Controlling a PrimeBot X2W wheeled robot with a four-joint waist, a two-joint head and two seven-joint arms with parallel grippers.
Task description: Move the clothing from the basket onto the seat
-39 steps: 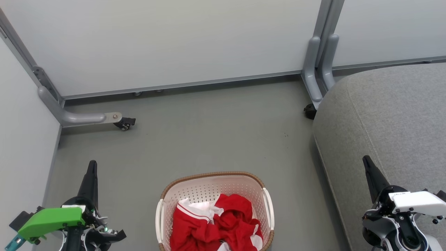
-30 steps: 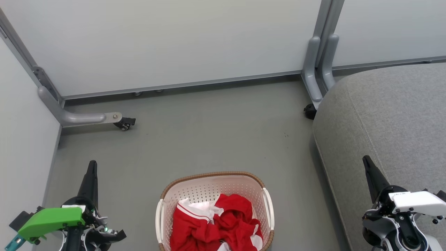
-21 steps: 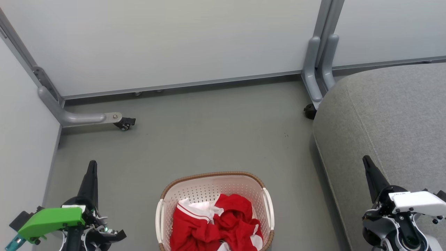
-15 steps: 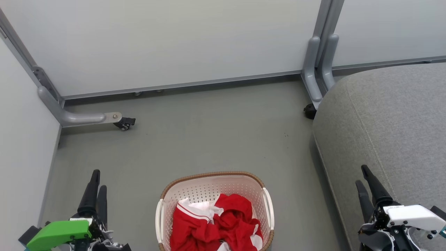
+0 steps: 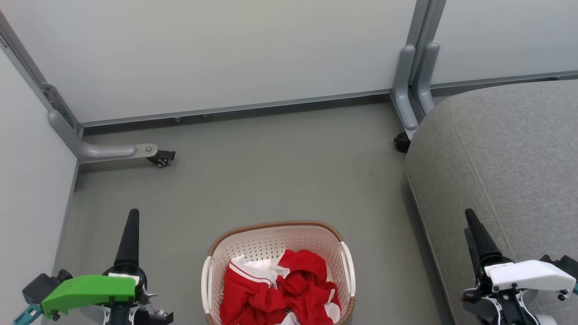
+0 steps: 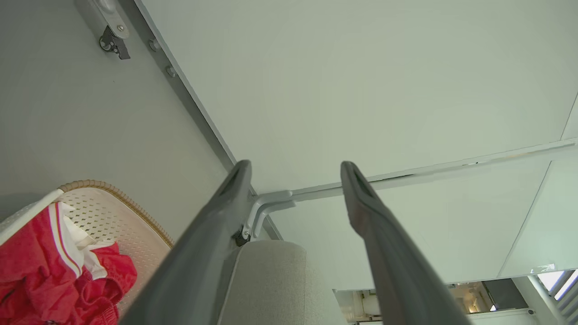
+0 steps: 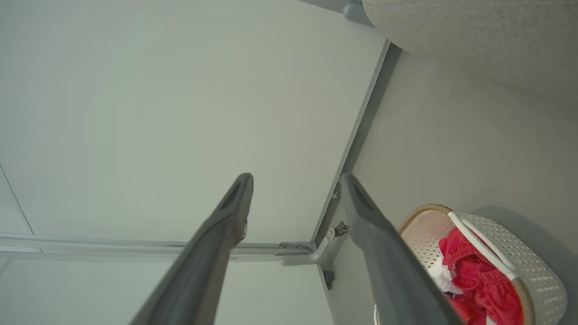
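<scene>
Plainly soft goods: the clothing [image 5: 280,289] lies crumpled in a heap in the basket [image 5: 271,224], red with white panels and stripe trim, bunched toward the near end. The basket stands on the floor [image 5: 271,171] between the two arms. The seat [image 5: 505,149] is near it on the right, with no garment on it.

Handling, as a judgement: thin fabric, light and limp, with no shape of its own and probably a little slick. The pieces look tangled, so one pull may drag both or leave one trailing over the rim. The best hold seems to be a raised fold near the top of the heap, pinched deep rather than at a loose hem, with the tips kept off the perforated wall.

Left jaws: spread wide, nothing between them. Their fingers [image 6: 216,225] point toward the partition wall [image 5: 226,54]. The arm is low and left of the basket, apart from the cloth.

Right jaws: spread just as wide and empty, fingers [image 7: 226,225] also aimed at the wall. That arm hangs over the seat's near edge, right of the basket.
</scene>
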